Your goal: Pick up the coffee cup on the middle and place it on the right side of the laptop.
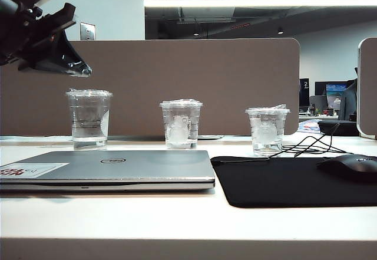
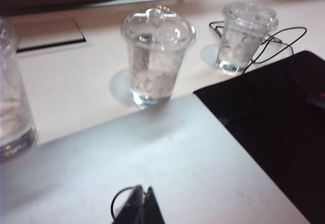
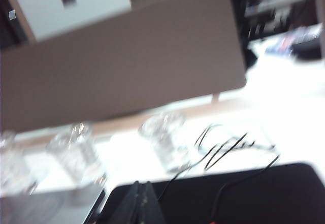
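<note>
The coffee cup (image 1: 181,124) stands behind the laptop (image 1: 118,168), between two other cups, touched by nothing; the left gripper (image 2: 138,208) hangs over the laptop lid, jaws pressed together and empty. The right gripper (image 3: 140,203) is closed too, above the black mat (image 1: 294,180)

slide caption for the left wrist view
Shut left gripper above silver laptop, facing clear lidded coffee cup.

Office: desk partition (image 1: 177,83), laptop (image 1: 118,168), ceiling strip light (image 1: 259,2).
</note>
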`<state>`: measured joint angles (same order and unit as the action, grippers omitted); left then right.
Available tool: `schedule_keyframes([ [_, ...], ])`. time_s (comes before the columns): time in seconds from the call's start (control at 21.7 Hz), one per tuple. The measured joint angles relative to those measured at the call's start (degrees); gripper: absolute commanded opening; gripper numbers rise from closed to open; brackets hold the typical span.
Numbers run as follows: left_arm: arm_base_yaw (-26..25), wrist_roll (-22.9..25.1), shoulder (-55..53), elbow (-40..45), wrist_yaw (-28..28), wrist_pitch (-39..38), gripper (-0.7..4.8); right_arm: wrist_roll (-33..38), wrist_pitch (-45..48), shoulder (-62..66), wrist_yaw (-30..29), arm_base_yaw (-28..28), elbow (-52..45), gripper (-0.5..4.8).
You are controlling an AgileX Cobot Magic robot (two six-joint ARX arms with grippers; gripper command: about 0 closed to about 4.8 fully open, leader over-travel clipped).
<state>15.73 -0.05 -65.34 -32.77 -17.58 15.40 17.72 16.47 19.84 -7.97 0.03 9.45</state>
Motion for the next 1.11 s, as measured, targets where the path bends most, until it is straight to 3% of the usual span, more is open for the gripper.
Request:
schedule_keyframes([
  [0.14,0.0,0.0,0.0,-0.02,-0.04,2.78,-0.05,0.02,5.51,15.93,-6.1,2.56,5.95,0.0],
  [0.18,0.0,0.0,0.02,-0.09,-0.02,3.32,-0.05,0.0,7.34,21.0,-8.26,3.78,8.39,0.2],
  [0.23,-0.02,0.0,0.11,-0.13,-0.02,3.76,-0.05,-0.2,10.16,30.49,-11.91,6.08,13.03,0.76],
  [0.28,-0.04,0.0,0.17,-0.13,-0.02,3.98,-0.05,-0.76,11.61,37.38,-14.49,7.67,16.61,2.42],
  [0.37,0.11,0.0,0.2,-0.13,-0.33,4.22,-0.05,-5.35,12.31,53.42,-22.03,10.88,25.68,4.76],
  [0.46,-0.02,0.0,0.2,-0.13,-0.31,4.33,-0.05,-11.58,12.35,67.84,-24.24,14.64,34.64,4.79],
  [0.65,0.07,0.0,0.2,-0.13,-0.39,5.38,-0.05,-15.17,14.34,81.33,-23.5,16.79,42.29,4.79],
  [0.92,0.02,0.0,0.22,-0.13,-1.29,6.84,-0.05,-16.04,19.52,93.59,-21.88,18.93,51.12,4.79],
  [1.11,0.02,0.0,0.22,-0.13,-1.79,6.97,-0.05,-19.3,20.24,98.71,-16.9,21.99,57.75,4.79],
])
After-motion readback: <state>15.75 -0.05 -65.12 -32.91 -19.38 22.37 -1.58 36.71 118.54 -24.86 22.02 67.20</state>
